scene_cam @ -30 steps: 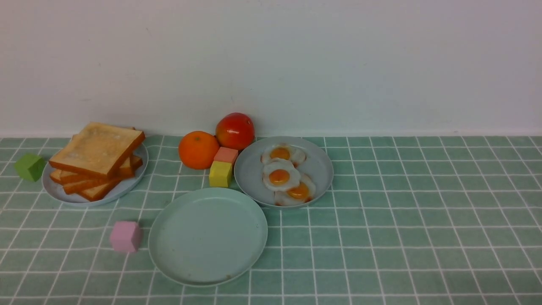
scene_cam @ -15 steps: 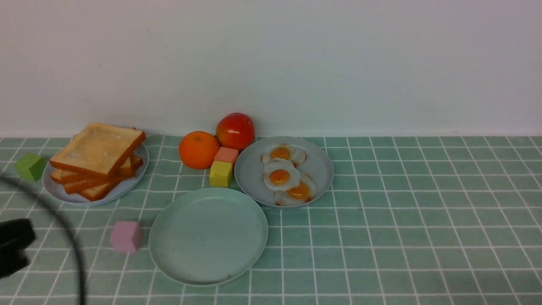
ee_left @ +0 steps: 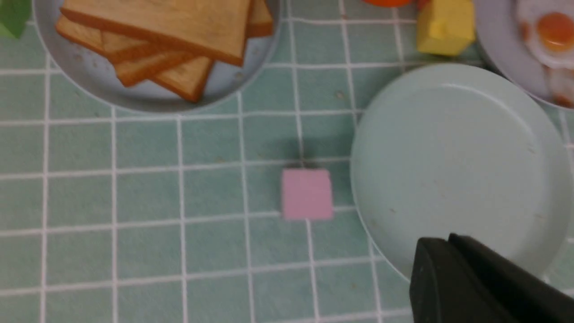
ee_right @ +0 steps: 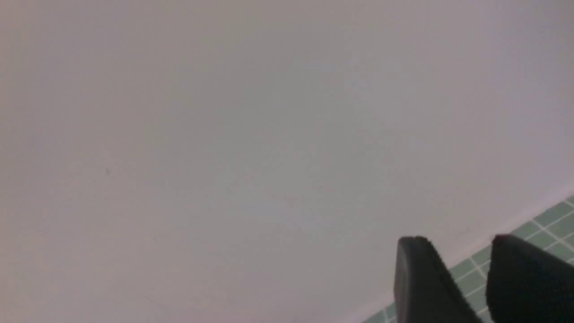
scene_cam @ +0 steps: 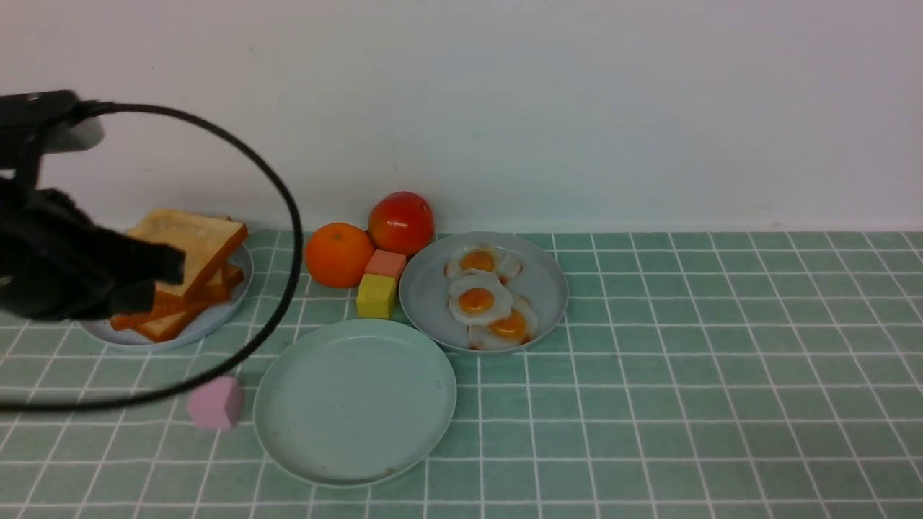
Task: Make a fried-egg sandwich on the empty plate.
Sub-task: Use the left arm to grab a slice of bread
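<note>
The empty mint-green plate (scene_cam: 353, 400) lies at the front centre and also shows in the left wrist view (ee_left: 453, 170). A stack of toast slices (scene_cam: 205, 241) sits on a grey-blue plate (scene_cam: 216, 313) at the back left, also seen in the left wrist view (ee_left: 166, 22). The fried egg with the clean white rim (scene_cam: 476, 297) lies between two brown-edged eggs on the other grey-blue plate (scene_cam: 425, 295). My left gripper (scene_cam: 173, 265) hangs high in front of the toast stack, shut and empty (ee_left: 448, 240). My right gripper (ee_right: 457, 240) faces the wall, its fingers apart and empty.
An orange (scene_cam: 337, 254), a red fruit (scene_cam: 400, 222), a salmon cube (scene_cam: 385, 264) and a yellow cube (scene_cam: 376, 295) stand behind the mint plate. A pink cube (scene_cam: 213, 404) lies left of it. A green cube (ee_left: 13, 18) is beside the toast plate. My arm's black cable (scene_cam: 288, 216) loops over the left side.
My left arm has risen from the lower left edge to in front of the toast stack, hiding the green cube in the front view. No object has moved.
</note>
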Robot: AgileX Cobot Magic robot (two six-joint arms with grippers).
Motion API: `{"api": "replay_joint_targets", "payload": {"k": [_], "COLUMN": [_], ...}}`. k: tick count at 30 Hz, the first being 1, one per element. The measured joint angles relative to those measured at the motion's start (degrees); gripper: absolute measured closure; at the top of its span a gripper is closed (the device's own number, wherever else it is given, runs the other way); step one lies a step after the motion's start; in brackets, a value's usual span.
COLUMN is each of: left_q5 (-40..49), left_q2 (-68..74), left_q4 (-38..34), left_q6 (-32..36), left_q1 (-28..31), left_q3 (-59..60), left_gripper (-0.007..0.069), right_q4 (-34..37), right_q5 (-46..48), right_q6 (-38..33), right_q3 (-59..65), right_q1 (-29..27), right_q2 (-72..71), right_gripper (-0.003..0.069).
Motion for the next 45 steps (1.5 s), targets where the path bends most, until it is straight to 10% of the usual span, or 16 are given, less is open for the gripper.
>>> {"api": "replay_joint_targets", "payload": {"k": [6, 16, 31, 45], "left_q5": [-1.7, 0.4, -4.6, -6.3], "left_q2": [9.2, 26.3, 43.0, 47.7], "left_q4": [6.3, 11.3, 13.2, 17.0], "left_q6": [-3.4, -5.9, 3.5, 4.2], "left_q1": [0.0, 0.9, 3.6, 3.5], "left_q3": [-5.0, -20.9, -32.1, -33.1], "left_gripper": [0.0599, 0.0575, 0.0209, 0.0305], "right_q4": [-11.6, -14.9, -13.9, -12.3], "right_q5": [25.1, 69.7, 70.6, 70.6], "right_q6": [4.1, -12.6, -15.8, -15.8], "right_q3": [-14.7, -54.2, -59.5, -59.5], "right_q1": [4.1, 21.3, 25.1, 25.1], "right_q2": [5.0, 33.6, 39.7, 39.7], "right_gripper": [0.0453, 0.0573, 0.0621, 0.0616]}}
